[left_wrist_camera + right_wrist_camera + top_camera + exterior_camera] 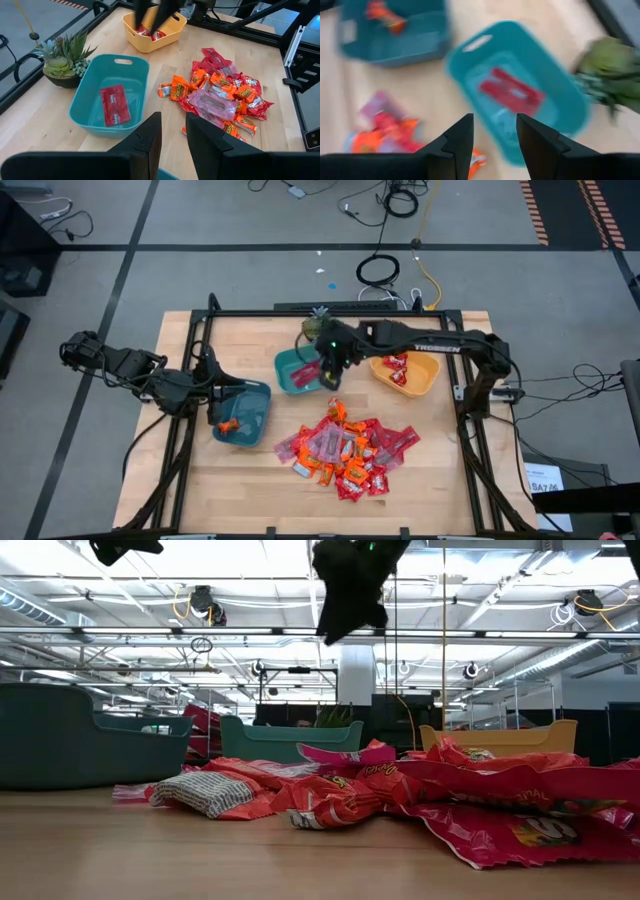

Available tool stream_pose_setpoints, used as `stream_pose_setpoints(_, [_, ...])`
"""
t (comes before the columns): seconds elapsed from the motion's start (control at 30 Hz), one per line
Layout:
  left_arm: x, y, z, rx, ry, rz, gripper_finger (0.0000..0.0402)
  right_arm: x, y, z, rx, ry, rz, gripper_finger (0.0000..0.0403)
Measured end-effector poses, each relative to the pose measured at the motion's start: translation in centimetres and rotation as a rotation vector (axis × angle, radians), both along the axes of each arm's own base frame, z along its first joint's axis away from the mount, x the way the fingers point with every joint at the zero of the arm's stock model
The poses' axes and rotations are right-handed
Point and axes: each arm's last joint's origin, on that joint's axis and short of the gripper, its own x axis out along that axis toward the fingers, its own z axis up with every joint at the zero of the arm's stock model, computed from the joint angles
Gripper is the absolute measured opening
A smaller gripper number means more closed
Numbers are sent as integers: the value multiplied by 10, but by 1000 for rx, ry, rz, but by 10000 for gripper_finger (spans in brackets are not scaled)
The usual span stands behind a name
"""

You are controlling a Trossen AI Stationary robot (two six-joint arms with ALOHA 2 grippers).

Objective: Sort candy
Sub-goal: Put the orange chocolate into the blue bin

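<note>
Right claw (330,370) hangs over teal bin (300,372) nr bench's far edge, jaws apart, empty; red candy (511,92) lies inside; next pick is best aimed at pile (345,448) edge; left claw (212,402): can't tell.

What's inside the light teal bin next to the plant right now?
The light teal bin holds one red candy packet lying flat on its floor. The rest of the floor looks bare, though the right gripper hides the bin's near corner.

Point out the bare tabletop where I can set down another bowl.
Bare wood lies along the table's front-left, below the dark teal bowl and left of the candy pile, and at front-right, below the yellow bowl. The middle is crowded: the pile, the light teal bowl, the right gripper.
</note>
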Motion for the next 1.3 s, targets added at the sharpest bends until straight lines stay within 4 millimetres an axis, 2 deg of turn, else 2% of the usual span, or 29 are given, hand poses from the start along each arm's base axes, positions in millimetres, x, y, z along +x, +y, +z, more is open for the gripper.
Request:
stream_pose_setpoints(0.13, [0, 0, 0, -2, -2, 1, 98, -4, 27, 5, -8, 18, 90, 142])
stream_pose_setpoints(0.27, [4, -2, -2, -32, 8, 25, 98, -8, 44, 6, -32, 53, 124, 142])
stream_pose_setpoints(0.4, [18, -8, -10, -15, 68, 24, 98, -12, 56, 3, -50, 97, 143, 142])
stream_pose_setpoints(0.5, [32, -15, -18, -5, 113, 13, 98, -20, 64, -7, -41, 99, 150, 142])
stream_pose_setpoints(0.6, [45, -21, -23, -14, 114, 3, 98, -43, 70, -17, -2, 32, 112, 142])
stream_pose_setpoints(0.77, [60, -27, -22, -11, 122, 3, 98, -97, 83, -37, 125, -85, 10, 142])
stream_pose_setpoints(0.97, [86, -34, -10, 24, 139, -4, 98, -156, 99, -56, 284, -115, -75, 142])
stream_pose_setpoints(1.1, [114, -36, -1, 69, 153, 2, 98, -177, 111, -61, 306, -128, -75, 141])
stream_pose_setpoints(1.3, [150, -36, 3, 100, 173, 24, 98, -193, 128, -61, 244, -110, -31, 141])
